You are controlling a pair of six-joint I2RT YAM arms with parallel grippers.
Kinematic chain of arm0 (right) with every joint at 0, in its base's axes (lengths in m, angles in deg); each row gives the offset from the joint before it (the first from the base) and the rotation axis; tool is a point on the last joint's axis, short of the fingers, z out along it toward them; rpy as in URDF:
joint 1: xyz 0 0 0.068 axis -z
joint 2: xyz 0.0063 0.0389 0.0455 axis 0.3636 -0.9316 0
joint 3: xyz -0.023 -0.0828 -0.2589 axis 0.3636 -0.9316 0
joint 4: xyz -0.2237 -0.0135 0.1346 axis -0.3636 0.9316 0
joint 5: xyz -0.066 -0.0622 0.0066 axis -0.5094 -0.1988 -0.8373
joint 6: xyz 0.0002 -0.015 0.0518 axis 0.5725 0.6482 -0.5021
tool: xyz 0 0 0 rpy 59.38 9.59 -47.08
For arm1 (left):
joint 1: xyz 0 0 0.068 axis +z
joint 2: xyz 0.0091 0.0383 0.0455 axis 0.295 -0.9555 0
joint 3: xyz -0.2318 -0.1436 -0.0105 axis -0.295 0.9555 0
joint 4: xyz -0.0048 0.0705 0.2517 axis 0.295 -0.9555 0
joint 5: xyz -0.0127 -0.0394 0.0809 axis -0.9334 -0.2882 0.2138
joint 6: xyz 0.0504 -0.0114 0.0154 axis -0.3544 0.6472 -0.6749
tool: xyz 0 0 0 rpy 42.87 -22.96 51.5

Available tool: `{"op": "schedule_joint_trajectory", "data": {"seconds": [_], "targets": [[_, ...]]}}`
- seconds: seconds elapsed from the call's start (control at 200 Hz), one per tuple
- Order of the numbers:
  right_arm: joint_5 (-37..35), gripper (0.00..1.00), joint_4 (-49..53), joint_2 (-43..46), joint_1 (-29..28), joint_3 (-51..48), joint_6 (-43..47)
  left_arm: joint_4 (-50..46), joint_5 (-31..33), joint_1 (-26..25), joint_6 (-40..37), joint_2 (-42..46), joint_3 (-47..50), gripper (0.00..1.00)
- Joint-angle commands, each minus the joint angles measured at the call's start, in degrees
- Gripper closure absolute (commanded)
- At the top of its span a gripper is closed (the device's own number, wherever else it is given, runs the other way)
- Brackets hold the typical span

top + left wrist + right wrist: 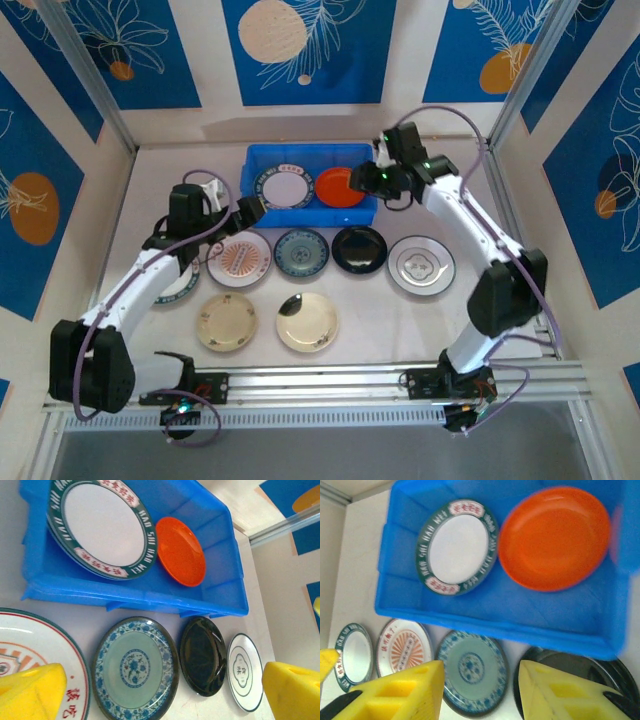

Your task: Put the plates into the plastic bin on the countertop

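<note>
Top view: the plastic bin at the back of the countertop holds a green-rimmed white plate and an orange plate. The other plates lie in rows in front of it.

Left wrist: the left gripper is spread wide and empty above the pink-striped plate.

Right wrist: the right gripper is partly open, holds nothing and hangs over the bin's right end.

This looks like the gap between picks. The next move calls for straddling a plate's rim.

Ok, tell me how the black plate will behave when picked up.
The black plate looks rigid and likely won't flex. Its glossy, reflecting surface is probably slippery. Lying flat on the countertop, its rim may be hard to catch.
</note>
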Motion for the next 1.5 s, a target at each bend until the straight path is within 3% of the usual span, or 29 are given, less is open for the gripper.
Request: {"op": "schedule_joint_trajectory", "data": {"seconds": [0.0,0.335,0.635,0.91,1.496], "targets": [[0.6,0.56,0.0,6.0,4.1,-10.7,-2.6,2.4,1.8,-4.1,-0.9,-1.1,-2.8,0.0],[3.8,0.55,1.7,27.4,18.1,-38.5,-13.4,6.2,3.4,-13.8,0.9,-5.9,-5.1,0.01],[4.3,0.55,6.6,39.3,19.6,-52.1,-24.7,7.4,1.6,-15.1,-0.2,-9.9,-8.0,0.01],[2.9,0.56,1.9,39.8,21.8,-57.9,-29.9,9.5,-0.3,-15.1,0.4,-12.9,-9.1,0.01],[0.4,0.57,-7.8,30.5,25.6,-60.1,-30.2,9.0,-0.7,-15.1,-1.0,-16.0,-10.8,0.01]]}}
